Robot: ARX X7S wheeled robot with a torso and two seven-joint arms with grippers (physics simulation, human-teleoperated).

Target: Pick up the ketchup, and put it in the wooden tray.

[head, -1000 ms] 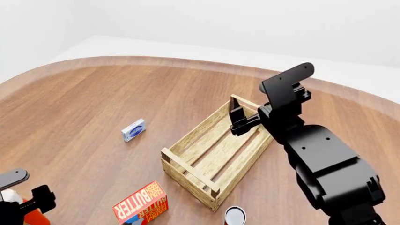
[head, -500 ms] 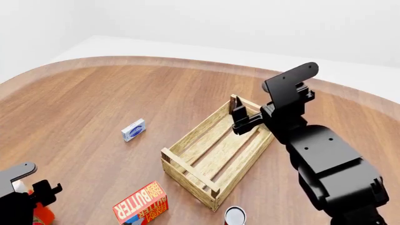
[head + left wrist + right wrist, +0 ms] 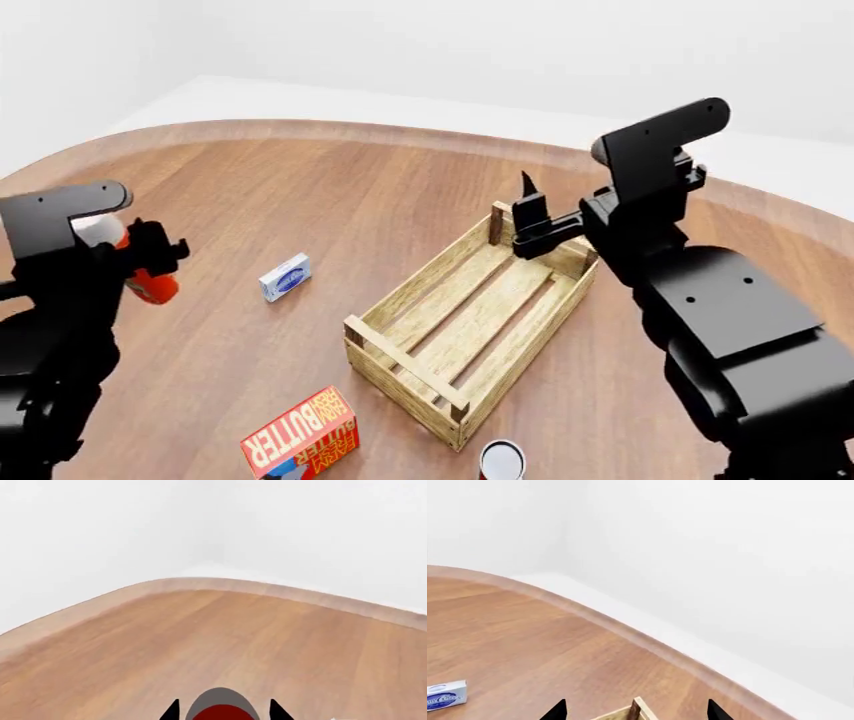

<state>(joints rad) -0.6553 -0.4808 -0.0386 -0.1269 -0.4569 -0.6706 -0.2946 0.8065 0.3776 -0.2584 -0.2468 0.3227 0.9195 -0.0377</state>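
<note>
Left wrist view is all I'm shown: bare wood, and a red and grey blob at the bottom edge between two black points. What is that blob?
Observer: A ketchup bottle, orange-red with a white cap, gripped by the left claw.
Visitor: Where is it meant to go?
Observer: Into a wooden tray, which sits to the bottle's right in the head view with nothing in it.
Visitor: Is anything in the way there?
Observer: The right claw hangs open over the tray's far end.
</note>
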